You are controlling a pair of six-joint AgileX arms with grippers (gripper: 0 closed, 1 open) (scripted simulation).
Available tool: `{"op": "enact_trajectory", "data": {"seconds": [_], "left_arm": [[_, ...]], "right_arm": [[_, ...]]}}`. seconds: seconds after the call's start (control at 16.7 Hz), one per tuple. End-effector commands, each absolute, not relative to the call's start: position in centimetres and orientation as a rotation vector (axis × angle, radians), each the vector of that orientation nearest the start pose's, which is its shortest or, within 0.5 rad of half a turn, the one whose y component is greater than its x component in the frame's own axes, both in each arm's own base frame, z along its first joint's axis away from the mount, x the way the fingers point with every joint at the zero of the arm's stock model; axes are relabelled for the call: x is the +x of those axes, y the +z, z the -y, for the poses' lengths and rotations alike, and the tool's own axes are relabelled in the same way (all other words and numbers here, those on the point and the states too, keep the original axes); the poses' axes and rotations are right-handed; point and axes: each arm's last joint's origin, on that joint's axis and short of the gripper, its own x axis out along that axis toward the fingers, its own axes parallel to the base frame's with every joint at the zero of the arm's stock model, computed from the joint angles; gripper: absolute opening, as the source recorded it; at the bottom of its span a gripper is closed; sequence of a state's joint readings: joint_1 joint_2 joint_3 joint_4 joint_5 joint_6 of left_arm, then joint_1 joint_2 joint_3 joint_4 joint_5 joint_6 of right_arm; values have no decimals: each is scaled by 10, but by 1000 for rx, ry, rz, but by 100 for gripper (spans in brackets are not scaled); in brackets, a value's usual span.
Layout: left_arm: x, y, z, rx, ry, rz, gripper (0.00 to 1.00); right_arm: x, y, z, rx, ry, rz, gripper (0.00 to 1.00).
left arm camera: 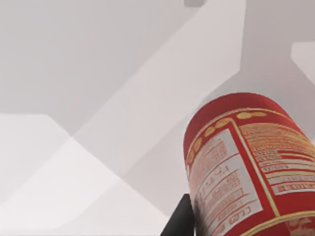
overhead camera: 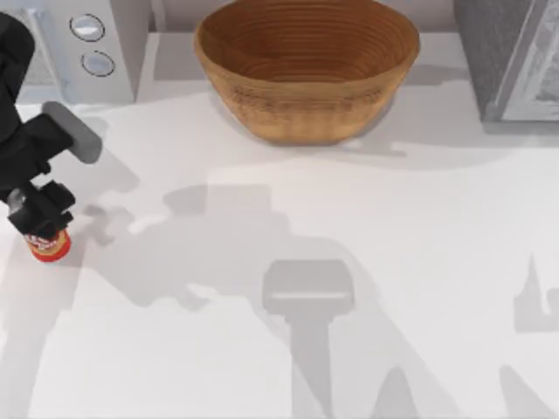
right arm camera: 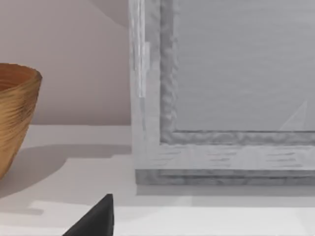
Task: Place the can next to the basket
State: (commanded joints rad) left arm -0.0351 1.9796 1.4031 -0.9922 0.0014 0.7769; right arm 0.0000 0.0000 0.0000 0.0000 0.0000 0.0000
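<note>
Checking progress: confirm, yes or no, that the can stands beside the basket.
No: the can sits under the left claw at the table's left edge, far from the basket.

plain white table (overhead camera: 367,262), big wicker basket (overhead camera: 306,65) sits at the back middle, little red can (overhead camera: 50,247) way over on the left edge, grey boxy appliances (overhead camera: 511,57) in both back corners
</note>
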Motion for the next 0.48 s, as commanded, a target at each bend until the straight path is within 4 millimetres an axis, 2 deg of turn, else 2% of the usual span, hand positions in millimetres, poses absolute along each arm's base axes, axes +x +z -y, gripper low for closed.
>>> {"op": "enact_trajectory", "data": {"seconds": [0.48], "left_arm": [[369, 160, 10, 630, -629, -1476, 0]], "right_arm": [[106, 160, 1, 0, 0, 0, 100]]}}
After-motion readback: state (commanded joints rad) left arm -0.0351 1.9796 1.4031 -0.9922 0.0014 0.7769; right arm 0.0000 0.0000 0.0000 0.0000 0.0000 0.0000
